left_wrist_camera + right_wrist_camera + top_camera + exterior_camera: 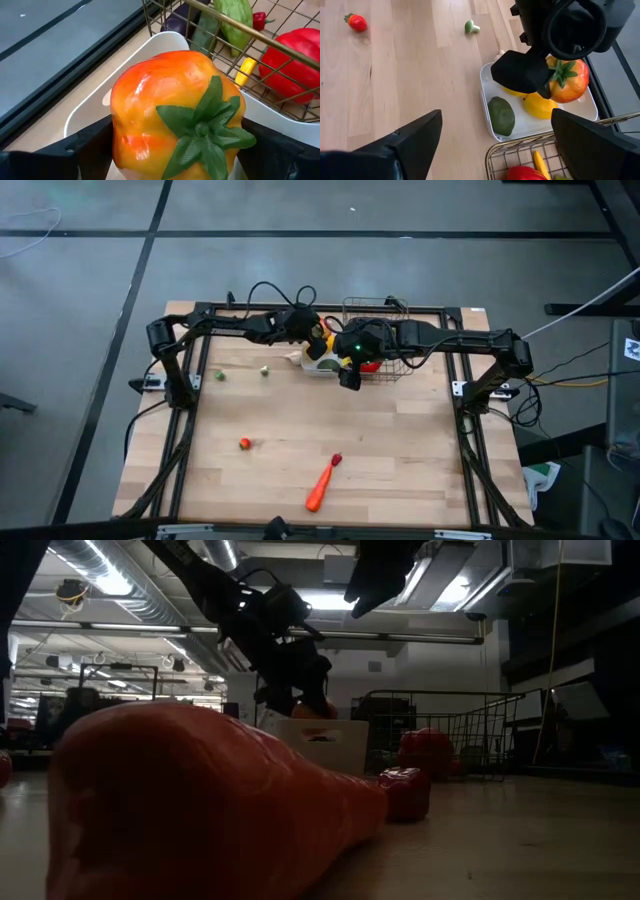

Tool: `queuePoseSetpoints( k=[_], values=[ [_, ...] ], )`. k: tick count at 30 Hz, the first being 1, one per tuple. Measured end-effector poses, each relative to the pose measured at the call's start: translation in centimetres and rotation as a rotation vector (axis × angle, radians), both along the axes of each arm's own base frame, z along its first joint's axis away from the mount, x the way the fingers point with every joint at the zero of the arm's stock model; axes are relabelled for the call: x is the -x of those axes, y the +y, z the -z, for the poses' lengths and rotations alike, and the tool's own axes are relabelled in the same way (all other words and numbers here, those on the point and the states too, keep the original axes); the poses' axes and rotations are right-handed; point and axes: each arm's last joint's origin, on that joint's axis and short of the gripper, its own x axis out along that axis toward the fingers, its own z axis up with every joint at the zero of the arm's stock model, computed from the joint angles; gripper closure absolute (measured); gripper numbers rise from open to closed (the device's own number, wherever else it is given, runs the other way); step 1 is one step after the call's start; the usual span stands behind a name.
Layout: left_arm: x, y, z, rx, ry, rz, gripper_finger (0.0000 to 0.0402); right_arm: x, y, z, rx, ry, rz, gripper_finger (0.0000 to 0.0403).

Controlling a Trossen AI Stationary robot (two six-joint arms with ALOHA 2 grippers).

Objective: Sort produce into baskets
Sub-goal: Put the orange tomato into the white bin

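Two lemons [540, 106], one tomato [568, 80]

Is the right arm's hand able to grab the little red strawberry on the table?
Probably yes. The right hand is open and empty above the white tray, and the strawberry lies alone on bare wood with nothing between them, though it would be a long stretch.

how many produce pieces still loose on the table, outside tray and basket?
6: carrot and chilli at the near edge, strawberry to their left, two small green pieces left of the tray, and a whitish piece right against its left end. The arms may hide more.
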Motion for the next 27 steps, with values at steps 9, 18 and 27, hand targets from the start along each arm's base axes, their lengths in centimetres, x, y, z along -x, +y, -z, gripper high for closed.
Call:
queuePoseSetpoints(
  k=[9, 18, 27],
  values=[
    [0.03, -0.01, 0.03, 0.039, -0.024, -0.042, 0.0055, 0.00, -0.02, 0.00, 0.000, 0.000, 0.000, 0.0031],
    [0.30, 0.55, 0.01, 0.047, -0.037, -0.091, 0.0055, 0.00, -0.02, 0.00, 0.000, 0.000, 0.000, 0.0031],
    [0.42, 0.39, 0.21, 0.097, -0.044, -0.136, 0.0054, 0.00, -0.02, 0.00, 0.001, 0.000, 0.000, 0.0031]
  ],
)
